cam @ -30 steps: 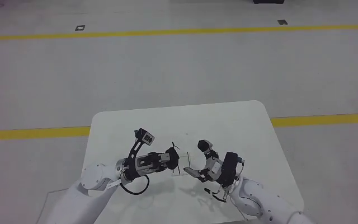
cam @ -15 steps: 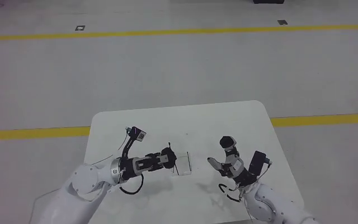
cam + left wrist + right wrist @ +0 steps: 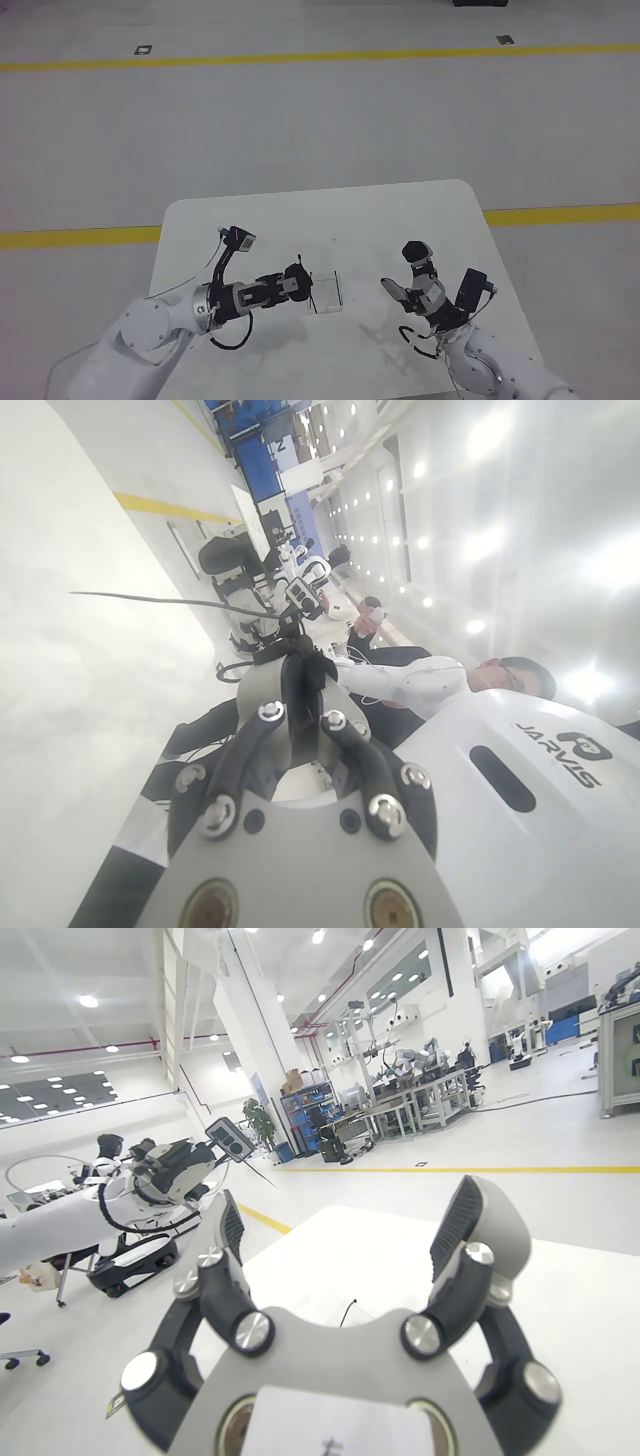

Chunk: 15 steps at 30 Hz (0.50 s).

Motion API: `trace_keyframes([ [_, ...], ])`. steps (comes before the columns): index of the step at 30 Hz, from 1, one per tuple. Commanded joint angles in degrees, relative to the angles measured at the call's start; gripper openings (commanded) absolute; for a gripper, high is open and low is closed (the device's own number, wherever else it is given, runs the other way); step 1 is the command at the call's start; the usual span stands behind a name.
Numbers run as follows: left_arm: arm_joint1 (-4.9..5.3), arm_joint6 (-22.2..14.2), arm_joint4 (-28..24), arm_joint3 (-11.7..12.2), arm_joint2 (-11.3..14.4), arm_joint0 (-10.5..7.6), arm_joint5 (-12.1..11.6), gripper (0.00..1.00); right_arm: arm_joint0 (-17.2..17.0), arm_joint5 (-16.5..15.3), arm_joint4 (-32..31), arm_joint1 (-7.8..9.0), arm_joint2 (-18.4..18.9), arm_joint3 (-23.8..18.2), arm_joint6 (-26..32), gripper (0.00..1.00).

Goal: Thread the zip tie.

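I'm seeing the zip tie (image 3: 165,601) sticking out of my left pincer (image 3: 300,652), which is pinching one end tight, above the desk (image 3: 400,215) left of middle. My right pincer (image 3: 350,1198) is hovering wide apart, gripping nothing, well right of the tie.

White round-cornered table (image 3: 420,215), clear plastic piece (image 3: 328,291) lying near its middle

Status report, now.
Left gripper shut on zip tie, tail free. Right gripper open, empty, apart. Clear piece on table between them.
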Motion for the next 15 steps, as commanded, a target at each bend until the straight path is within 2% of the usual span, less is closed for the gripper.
trace_keyframes([
  [1, -0.02, 1.21, 1.63, -0.35, 0.04, -0.28, 0.00, 0.00, 0.00, 0.00, 0.00, 0.00, 0.00, 0.00, 0.00, 1.00],
  [4, -0.07, 3.52, 4.13, -2.23, -0.97, -0.14, 0.00, 0.00, 0.00, 0.00, 0.00, 0.00, 0.00, 0.00, 0.00, 1.00],
  [7, -0.13, 3.88, 5.13, -4.45, -2.20, 0.62, 0.00, 0.00, 0.00, 0.00, 0.00, 0.00, 0.00, 0.00, 0.00, 1.00],
  [15, -0.13, 3.88, 5.13, -4.45, -2.20, 0.62, 0.00, 0.00, 0.00, 0.00, 0.00, 0.00, 0.00, 0.00, 0.00, 1.00],
])
